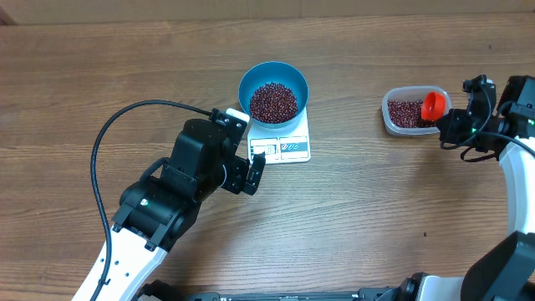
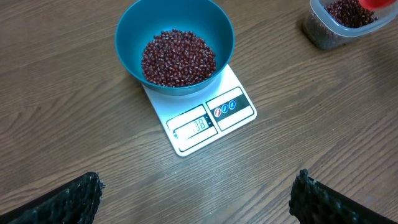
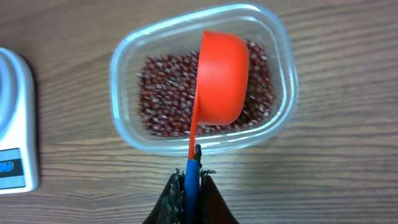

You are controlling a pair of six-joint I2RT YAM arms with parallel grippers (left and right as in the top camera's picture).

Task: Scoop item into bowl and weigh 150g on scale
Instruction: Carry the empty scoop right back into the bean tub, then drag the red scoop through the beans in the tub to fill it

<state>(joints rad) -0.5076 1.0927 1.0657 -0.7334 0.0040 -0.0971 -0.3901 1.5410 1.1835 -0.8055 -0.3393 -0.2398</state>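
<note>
Right gripper [image 3: 191,177] clamps an orange plastic scoop [image 3: 221,78] over the clear plastic tub [image 3: 283,68], left gripper [image 2: 194,199] gaping empty near the round blue bowl [image 2: 134,31] of red-brown beans [image 2: 179,57] on the white scale [image 2: 236,87].

Robot lab or test-bench setup, not a working kitchen. Plain wood-grain tabletop [image 1: 376,226] fills every view; the room itself is out of view. Two robot arms over it, left arm [image 1: 167,201] and right arm [image 1: 520,188], with a black cable [image 1: 100,146] looping across the surface. Kitchen-type props laid out sparsely: white scale [image 1: 292,147], blue bowl [image 1: 251,79] of beans [image 1: 273,102], clear plastic tub [image 1: 389,113], orange scoop [image 1: 432,105].
</note>
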